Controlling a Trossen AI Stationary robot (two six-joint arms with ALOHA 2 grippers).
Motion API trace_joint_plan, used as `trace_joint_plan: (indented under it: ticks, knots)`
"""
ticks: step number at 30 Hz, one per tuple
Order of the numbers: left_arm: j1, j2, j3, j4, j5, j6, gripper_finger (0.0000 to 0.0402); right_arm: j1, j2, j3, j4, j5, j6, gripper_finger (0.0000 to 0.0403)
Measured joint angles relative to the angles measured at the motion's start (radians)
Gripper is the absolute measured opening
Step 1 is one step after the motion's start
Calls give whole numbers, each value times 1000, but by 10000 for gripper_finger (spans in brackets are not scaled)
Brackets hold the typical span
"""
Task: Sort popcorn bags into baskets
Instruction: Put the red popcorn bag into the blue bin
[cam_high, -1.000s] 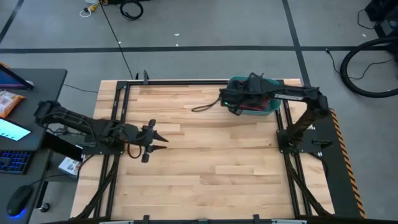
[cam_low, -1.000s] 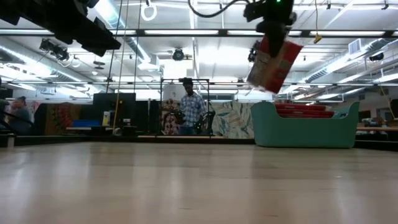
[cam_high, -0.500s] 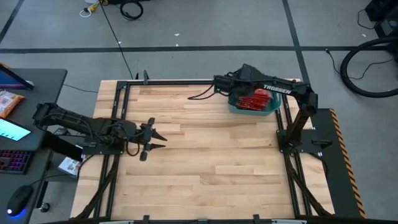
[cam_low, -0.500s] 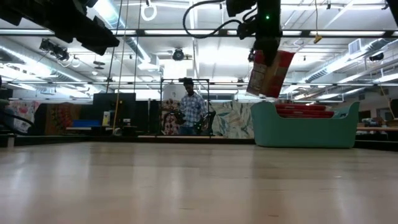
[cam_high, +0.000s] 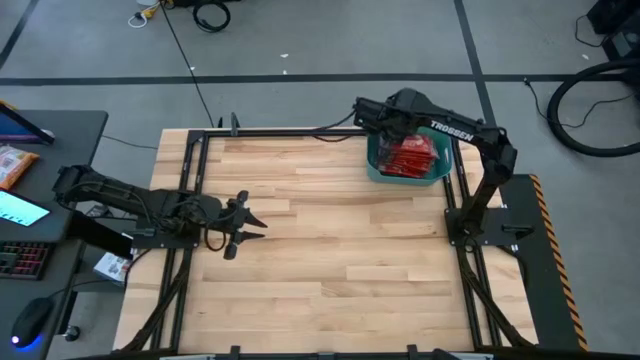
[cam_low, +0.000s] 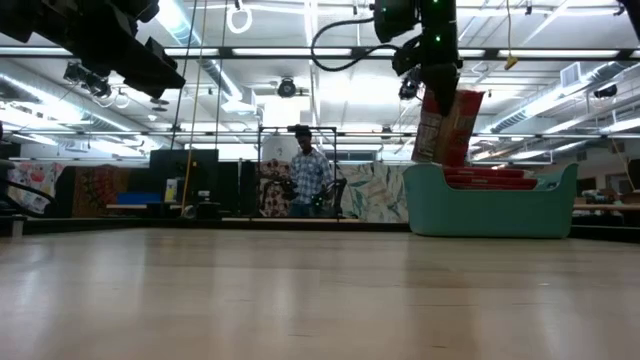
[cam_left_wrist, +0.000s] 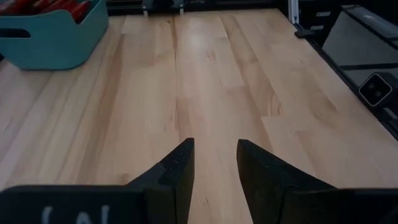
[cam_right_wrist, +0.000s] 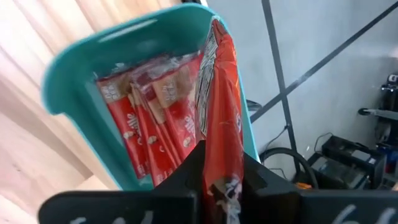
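The right end effector (cam_right_wrist: 217, 180) pinched a popcorn bag (cam_right_wrist: 219, 106) above the teal basket (cam_right_wrist: 68, 68) at the bench's one o'clock, packed with bags; the left end effector (cam_left_wrist: 214, 165) gaped narrowly, empty.

The table (cam_high: 330, 250) lies bare between the arms, open to pass. At its far right corner the basket (cam_high: 378, 168) is packed with popcorn bags (cam_high: 410, 160), the right tool (cam_high: 398, 128) above it.

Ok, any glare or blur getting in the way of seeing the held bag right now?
Low view: bright ceiling lights backlight the popcorn bag and right gripper, leaving them dark. Right wrist view: the bag is close and soft, the basket clearer. High view: evenly lit.
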Motion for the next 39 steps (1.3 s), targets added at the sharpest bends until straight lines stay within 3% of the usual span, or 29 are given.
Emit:
trace_joint_plan:
  ticks: [8,14,23,32,39]
  knots:
    - [0,0,0,3,0,-18,125,-41,3,-174,0,16,-50,36]
    - [0,0,0,3,0,-18,125,-81,3,-289,0,47,20,39]
    - [0,0,0,3,0,-18,125,-143,3,-299,5,-7,150,81]
    - [0,0,0,6,0,-18,125,-149,3,-289,304,-59,111,121]
    - [0,0,0,6,10,-39,125,-149,3,-289,483,-114,89,125]
